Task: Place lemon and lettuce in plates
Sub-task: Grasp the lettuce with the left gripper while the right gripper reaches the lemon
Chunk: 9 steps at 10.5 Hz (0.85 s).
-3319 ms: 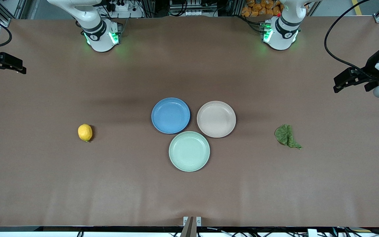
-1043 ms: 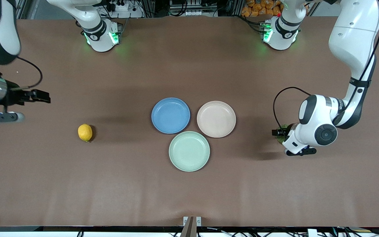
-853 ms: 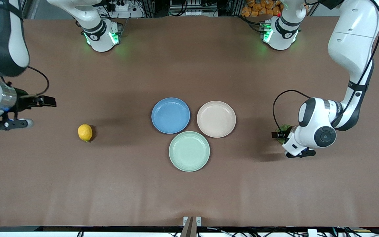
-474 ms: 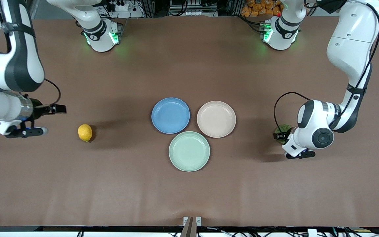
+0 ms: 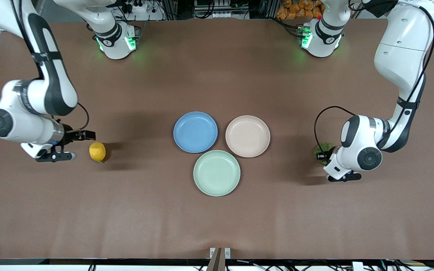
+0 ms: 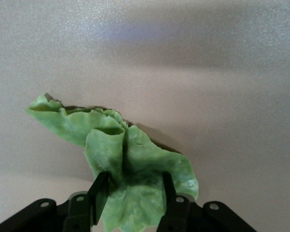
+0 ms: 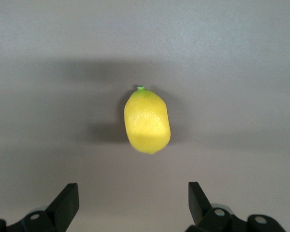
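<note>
The lettuce (image 5: 323, 147) (image 6: 111, 140), a wrinkly green leaf, lies on the table toward the left arm's end. My left gripper (image 5: 321, 154) (image 6: 133, 181) is down over it, its fingers pressing both sides of the bunched leaf. The yellow lemon (image 5: 97, 151) (image 7: 147, 121) lies toward the right arm's end. My right gripper (image 5: 81, 145) (image 7: 133, 193) hangs well above it, open, with the lemon ahead of its fingertips and apart from them. The blue plate (image 5: 195, 131) and the beige-pink plate (image 5: 247, 136) stand side by side mid-table, both bare.
A pale mint-green plate (image 5: 216, 172) sits nearer the front camera, touching the other two plates. The brown table (image 5: 217, 226) stretches wide around the plates. The arms' bases stand along the table's back edge.
The left gripper's fingers have drawn in onto the lettuce. The right arm has swung down and across the table's end until its open gripper is well above the lemon.
</note>
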### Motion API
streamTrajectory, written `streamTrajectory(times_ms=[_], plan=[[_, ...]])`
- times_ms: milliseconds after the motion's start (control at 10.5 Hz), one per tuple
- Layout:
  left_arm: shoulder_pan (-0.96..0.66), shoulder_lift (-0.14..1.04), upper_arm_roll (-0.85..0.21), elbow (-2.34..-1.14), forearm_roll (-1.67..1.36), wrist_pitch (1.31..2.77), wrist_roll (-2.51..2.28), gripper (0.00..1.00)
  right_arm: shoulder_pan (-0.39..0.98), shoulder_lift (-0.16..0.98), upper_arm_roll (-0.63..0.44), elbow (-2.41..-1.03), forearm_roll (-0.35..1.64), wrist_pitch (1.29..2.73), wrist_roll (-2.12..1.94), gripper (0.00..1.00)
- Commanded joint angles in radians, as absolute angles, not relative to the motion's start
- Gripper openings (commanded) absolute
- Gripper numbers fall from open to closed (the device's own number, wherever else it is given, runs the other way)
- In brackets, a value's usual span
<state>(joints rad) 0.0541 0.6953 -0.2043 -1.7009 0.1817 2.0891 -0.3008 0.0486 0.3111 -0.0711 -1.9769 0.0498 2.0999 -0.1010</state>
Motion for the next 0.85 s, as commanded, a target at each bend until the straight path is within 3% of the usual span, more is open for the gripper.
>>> streamTrajectory(times_ms=[0, 95, 759], plan=[[0.054, 0.707, -0.206, -1.686, 0.216, 2.095, -0.328, 0.15, 0.046, 0.314, -0.066, -2.048, 0.06, 2.202, -0.089, 1.0], [0.054, 0.707, -0.206, -1.686, 0.216, 2.095, -0.33, 0.02, 0.048, 0.33, -0.067, -2.057, 0.06, 2.241, -0.089, 1.0], [0.003, 0.629, -0.218, -1.635, 0.213, 2.025, -0.429, 0.0, 0.054, 0.443, -0.067, -2.105, 0.06, 2.465, -0.089, 1.0]])
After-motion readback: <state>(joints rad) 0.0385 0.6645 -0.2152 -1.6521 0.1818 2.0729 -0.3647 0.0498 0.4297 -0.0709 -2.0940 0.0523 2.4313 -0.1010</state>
